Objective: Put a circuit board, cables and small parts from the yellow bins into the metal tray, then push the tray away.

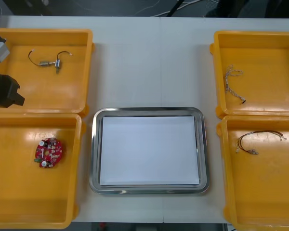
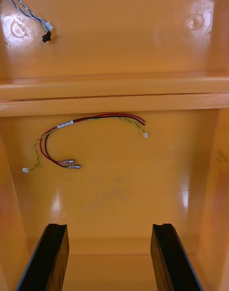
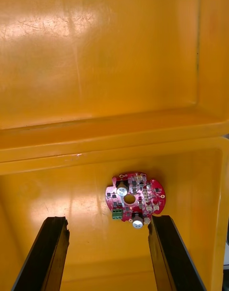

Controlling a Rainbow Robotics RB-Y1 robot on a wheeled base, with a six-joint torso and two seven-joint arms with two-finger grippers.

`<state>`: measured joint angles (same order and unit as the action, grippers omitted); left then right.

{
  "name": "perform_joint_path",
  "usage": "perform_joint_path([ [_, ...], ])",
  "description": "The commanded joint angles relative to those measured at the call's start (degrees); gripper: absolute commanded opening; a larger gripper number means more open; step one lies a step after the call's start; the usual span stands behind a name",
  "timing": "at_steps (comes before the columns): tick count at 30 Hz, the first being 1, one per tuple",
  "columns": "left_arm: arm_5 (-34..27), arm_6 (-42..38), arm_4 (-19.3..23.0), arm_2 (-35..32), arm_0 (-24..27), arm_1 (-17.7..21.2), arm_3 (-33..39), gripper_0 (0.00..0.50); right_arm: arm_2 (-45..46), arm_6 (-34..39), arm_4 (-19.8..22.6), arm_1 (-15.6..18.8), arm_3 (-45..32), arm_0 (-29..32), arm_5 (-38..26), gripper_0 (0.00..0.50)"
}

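Observation:
A round red circuit board (image 1: pixel 49 151) lies in the near left yellow bin (image 1: pixel 19 192). In the left wrist view the circuit board (image 3: pixel 135 200) sits just beyond my left gripper (image 3: pixel 109 248), which is open and holds nothing; the board is closer to one finger (image 3: pixel 174 253). My left arm (image 1: pixel 2 89) hangs over the left bins at the table's edge. My right gripper (image 2: pixel 109 253) is open above the near right bin's floor, short of a red and yellow cable (image 2: pixel 86 138). The metal tray (image 1: pixel 94 144), white inside, holds nothing.
The far left bin (image 1: pixel 77 86) holds a small metal part with black cable (image 1: pixel 50 61). A twisted blue and white cable (image 1: pixel 232 83) lies in the far right bin (image 1: pixel 269 48); its end (image 2: pixel 33 16) shows beyond the bins' rims. The red and yellow cable (image 1: pixel 257 140) lies in the near right bin (image 1: pixel 269 192).

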<state>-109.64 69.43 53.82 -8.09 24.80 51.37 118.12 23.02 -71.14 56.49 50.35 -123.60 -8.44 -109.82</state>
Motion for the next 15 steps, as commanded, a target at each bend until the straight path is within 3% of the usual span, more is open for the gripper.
perform_joint_path([
  [1, -0.36, -3.42, 0.06, -1.75, -0.55, -0.48, 1.41, 0.500, -0.78, 1.70, 0.47, 1.15, -0.32, 0.79, -0.18, 0.500],
  [15, -0.36, -3.42, 0.06, -1.75, -0.55, -0.48, 1.41, 0.500, -0.78, 1.70, 0.47, 1.15, -0.32, 0.79, -0.18, 0.500],
])
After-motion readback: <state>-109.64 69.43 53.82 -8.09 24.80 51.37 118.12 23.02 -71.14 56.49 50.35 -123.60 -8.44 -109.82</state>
